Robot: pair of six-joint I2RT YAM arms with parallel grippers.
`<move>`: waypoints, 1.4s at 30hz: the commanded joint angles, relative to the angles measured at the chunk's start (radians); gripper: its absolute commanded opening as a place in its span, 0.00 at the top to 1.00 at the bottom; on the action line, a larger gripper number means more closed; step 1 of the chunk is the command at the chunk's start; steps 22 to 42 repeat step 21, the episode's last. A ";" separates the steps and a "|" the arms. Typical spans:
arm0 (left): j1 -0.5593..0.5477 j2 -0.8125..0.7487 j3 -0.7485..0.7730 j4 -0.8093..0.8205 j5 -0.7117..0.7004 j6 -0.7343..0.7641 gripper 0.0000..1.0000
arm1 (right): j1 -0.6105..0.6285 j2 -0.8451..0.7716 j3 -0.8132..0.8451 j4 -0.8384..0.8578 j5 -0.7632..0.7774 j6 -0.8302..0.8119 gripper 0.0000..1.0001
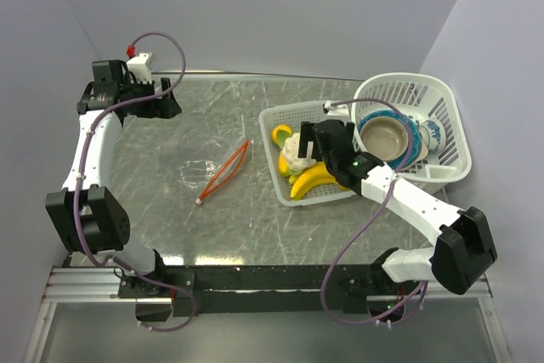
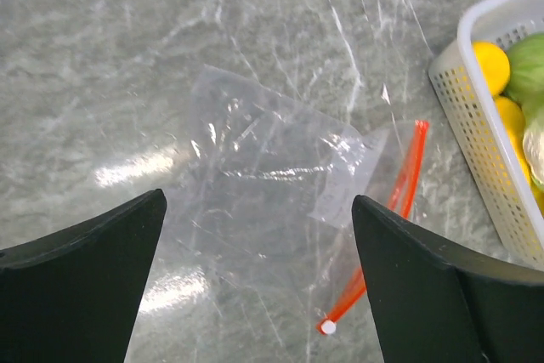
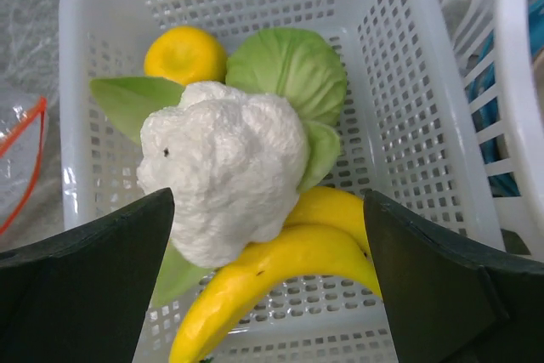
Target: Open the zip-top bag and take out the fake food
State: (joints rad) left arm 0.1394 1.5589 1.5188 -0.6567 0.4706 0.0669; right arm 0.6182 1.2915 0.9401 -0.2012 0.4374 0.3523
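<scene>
- Two arms show from above. The zip-top bag lies flat and looks empty about mid-worktop, its orange zip strip parted in a narrow V. The fake food sits in a white basket nearer the right edge, under the right fingers. The left fingers hang by the far left corner.
- Left wrist: those fingers are spread wide with nothing between them, above the bag.
- Right wrist: these fingers are wide too, flanking the cauliflower without visibly touching it. It perches on the banana bunch, beside a green leafy ball and a yellow fruit.
- By my reckoning the emptying is as good as done. What remains is a clean exit: rise straight up, fingers wide and clear of the basket walls, so the perched cauliflower is not knocked.
</scene>
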 commanded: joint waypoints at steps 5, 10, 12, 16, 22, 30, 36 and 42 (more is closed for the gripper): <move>-0.003 -0.097 -0.123 0.034 0.085 0.002 0.03 | 0.009 -0.164 -0.006 -0.043 0.055 0.037 0.00; -0.003 -0.141 -0.192 0.080 0.135 -0.015 0.03 | 0.023 -0.284 -0.086 0.013 -0.009 0.028 0.00; -0.004 -0.161 -0.223 0.098 0.141 -0.016 0.03 | 0.040 -0.308 -0.095 0.005 0.000 0.027 0.00; -0.003 -0.180 -0.249 0.089 0.148 -0.013 0.03 | 0.067 -0.334 -0.115 0.003 0.012 0.020 0.00; -0.003 -0.223 -0.310 0.147 0.148 -0.036 0.03 | 0.095 -0.351 -0.123 0.012 0.021 0.013 0.00; -0.003 -0.223 -0.310 0.147 0.148 -0.036 0.03 | 0.095 -0.351 -0.123 0.012 0.021 0.013 0.00; -0.003 -0.223 -0.310 0.147 0.148 -0.036 0.03 | 0.095 -0.351 -0.123 0.012 0.021 0.013 0.00; -0.003 -0.223 -0.310 0.147 0.148 -0.036 0.03 | 0.095 -0.351 -0.123 0.012 0.021 0.013 0.00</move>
